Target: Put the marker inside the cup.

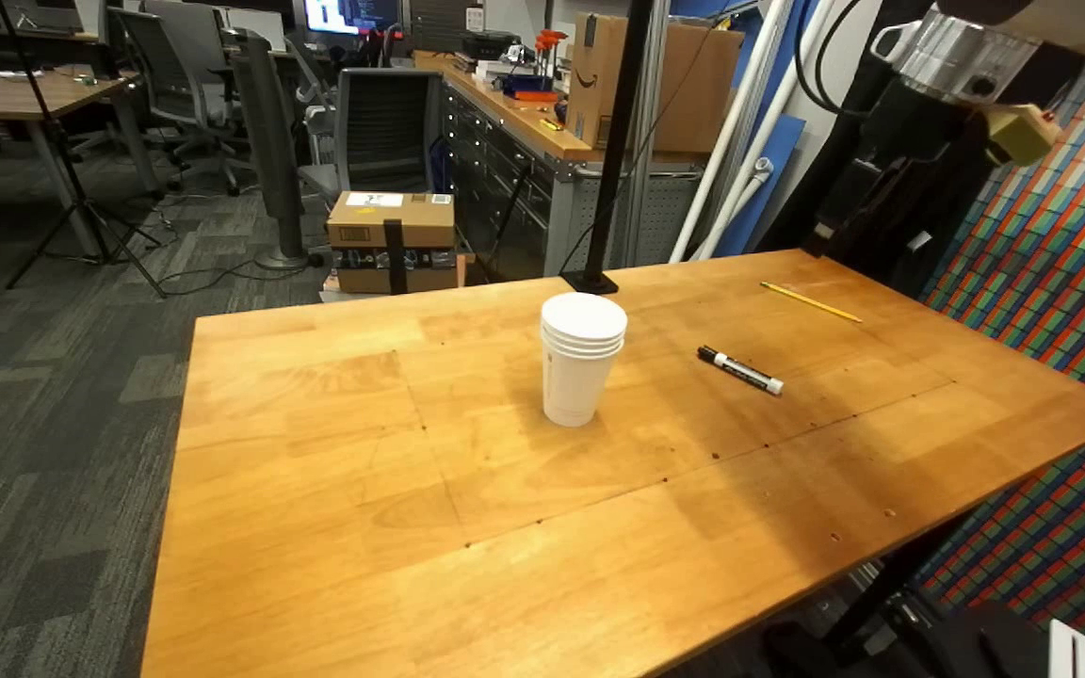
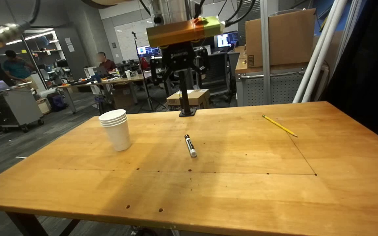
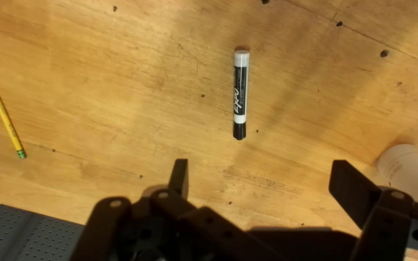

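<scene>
Marker [image 3: 241, 95] lies on the counter [image 3: 122, 83] below the claw [image 3: 261, 170], whose fingers [image 3: 352, 192] stand wide apart — best to line up over the marker's middle, lower straight and pinch squarely, avoiding the cup [image 3: 408, 168] off to the claw's side.

A desk [image 2: 139, 78] stands on gray carpet [image 2: 61, 122] before an apparent whiteboard [image 2: 124, 40].

The end effector [image 3: 259, 164] points downward, its two fingers [image 3: 354, 192] spread wide apart.

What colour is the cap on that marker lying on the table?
Black; the cap shows best in the wrist view.
</scene>
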{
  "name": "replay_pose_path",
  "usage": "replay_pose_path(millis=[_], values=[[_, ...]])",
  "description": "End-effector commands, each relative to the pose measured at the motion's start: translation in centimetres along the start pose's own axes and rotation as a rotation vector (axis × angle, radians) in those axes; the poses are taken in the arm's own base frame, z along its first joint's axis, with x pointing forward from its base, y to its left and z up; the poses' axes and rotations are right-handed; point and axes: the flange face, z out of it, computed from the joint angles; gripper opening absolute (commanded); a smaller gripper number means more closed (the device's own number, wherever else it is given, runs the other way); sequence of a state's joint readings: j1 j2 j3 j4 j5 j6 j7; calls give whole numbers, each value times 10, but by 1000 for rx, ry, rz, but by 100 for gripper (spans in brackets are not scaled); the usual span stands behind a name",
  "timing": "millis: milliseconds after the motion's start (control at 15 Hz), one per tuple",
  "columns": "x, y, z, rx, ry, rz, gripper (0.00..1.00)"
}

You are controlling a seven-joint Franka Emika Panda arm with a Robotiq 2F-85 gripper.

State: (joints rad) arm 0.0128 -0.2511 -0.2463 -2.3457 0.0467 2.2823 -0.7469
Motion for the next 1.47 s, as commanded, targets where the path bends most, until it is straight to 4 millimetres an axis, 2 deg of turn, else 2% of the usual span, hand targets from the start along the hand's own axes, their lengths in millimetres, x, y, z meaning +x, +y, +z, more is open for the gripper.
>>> replay_pose_path(millis=[0, 333, 600, 800, 1200, 1400], values=[[23, 3, 20, 15, 18, -50, 100], [36, -2, 55, 32, 7, -110, 100], [39, -7, 82, 46, -19, -148, 100], [32, -4, 99, 56, -40, -166, 100], [8, 18, 125, 68, -76, -200, 100], [4, 18, 137, 80, -86, -215, 100]])
